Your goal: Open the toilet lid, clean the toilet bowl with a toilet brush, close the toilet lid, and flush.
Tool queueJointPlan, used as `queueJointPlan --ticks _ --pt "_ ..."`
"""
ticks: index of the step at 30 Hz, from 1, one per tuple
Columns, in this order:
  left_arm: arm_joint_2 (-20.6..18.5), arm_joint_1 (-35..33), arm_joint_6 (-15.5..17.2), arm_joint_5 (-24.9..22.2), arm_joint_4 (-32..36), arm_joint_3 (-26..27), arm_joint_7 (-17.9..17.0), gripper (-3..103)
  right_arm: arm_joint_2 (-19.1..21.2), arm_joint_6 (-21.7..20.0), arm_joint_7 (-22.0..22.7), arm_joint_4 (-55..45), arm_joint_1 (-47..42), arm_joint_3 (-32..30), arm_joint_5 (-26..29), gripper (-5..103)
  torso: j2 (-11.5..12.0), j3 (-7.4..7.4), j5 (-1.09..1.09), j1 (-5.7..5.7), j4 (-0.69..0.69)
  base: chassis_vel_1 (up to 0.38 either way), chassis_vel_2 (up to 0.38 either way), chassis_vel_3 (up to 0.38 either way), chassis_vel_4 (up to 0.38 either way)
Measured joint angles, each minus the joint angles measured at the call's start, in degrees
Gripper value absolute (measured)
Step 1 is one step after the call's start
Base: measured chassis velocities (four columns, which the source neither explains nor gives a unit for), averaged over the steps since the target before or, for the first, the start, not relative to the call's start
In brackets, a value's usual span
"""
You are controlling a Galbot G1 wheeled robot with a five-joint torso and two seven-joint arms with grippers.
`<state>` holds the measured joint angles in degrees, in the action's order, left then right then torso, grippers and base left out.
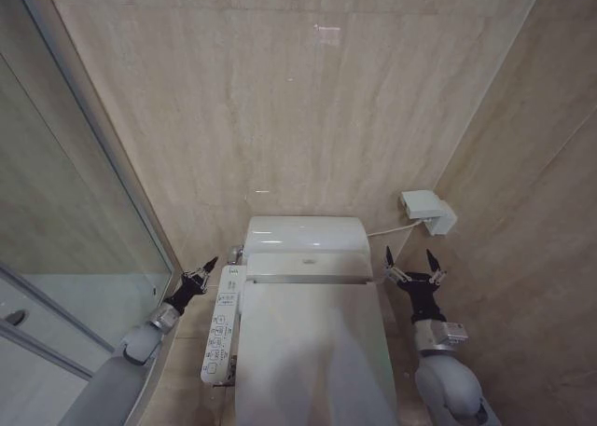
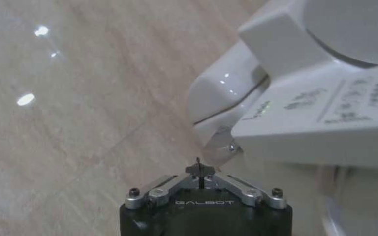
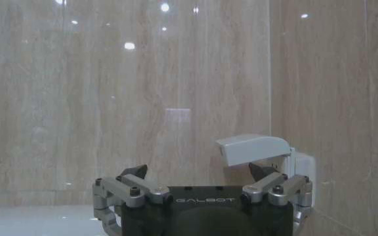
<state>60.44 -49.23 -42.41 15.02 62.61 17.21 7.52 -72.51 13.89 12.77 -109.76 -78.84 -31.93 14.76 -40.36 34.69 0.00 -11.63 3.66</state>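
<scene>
The lid (image 1: 312,351) lies shut, flat over the bowl, a broad white glossy cover that runs from the bottom edge of the head view up to the hinge line. Just off its left edge a white control panel (image 1: 220,336) with rows of small buttons runs alongside, tilted a little outward.

The left arm comes up from the lower left, beside a glass shower screen (image 1: 65,249). The left tool (image 1: 203,269) hangs near the far end of the panel, just off the toilet's left rear corner, touching nothing. Its fingers are drawn together to a narrow point; in the left wrist view the left tool (image 2: 199,169) shows its tips meeting, with beige floor tile below and the panel (image 2: 320,118) close beside it.

The right arm rises from the lower right. The right tool (image 1: 410,263) is off the toilet's right rear corner, apart from the lid, its two dark fingers spread wide in a V and holding nothing. The right wrist view shows the same wide spread, right tool (image 3: 199,172), aimed at the back wall.

Past the hinge sits the white rear housing (image 1: 306,233) of the toilet, against the wall. On the right wall, beyond the right tool, a white socket box (image 1: 428,210) is mounted, its cover flipped up (image 3: 255,147), with a cable running from it toward the housing. Beige stone tile (image 1: 298,90) covers the walls behind.
</scene>
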Motion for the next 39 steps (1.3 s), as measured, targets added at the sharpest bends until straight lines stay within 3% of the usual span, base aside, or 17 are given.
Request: queueJointPlan --ticks 5,14,39 --pt "-2.08 0.42 -2.10 1.71 -0.24 -0.13 0.50 0 0.00 0.00 0.00 0.00 0.00 0.00 0.00 100 0.00 0.00 0.00 0.00 -0.01 0.000 0.000 0.000 0.000" --pt "-3.60 3.37 -3.00 1.83 -0.58 -2.90 0.22 0 0.00 0.00 0.00 0.00 0.00 0.00 0.00 100 0.00 0.00 0.00 0.00 0.02 0.000 0.000 0.000 0.000" --pt "-2.93 11.33 -4.44 1.40 -7.74 -13.77 0.52 0 0.00 0.00 0.00 0.00 0.00 0.00 0.00 100 -0.01 0.00 0.02 0.00 -0.01 0.000 0.000 0.000 0.000"
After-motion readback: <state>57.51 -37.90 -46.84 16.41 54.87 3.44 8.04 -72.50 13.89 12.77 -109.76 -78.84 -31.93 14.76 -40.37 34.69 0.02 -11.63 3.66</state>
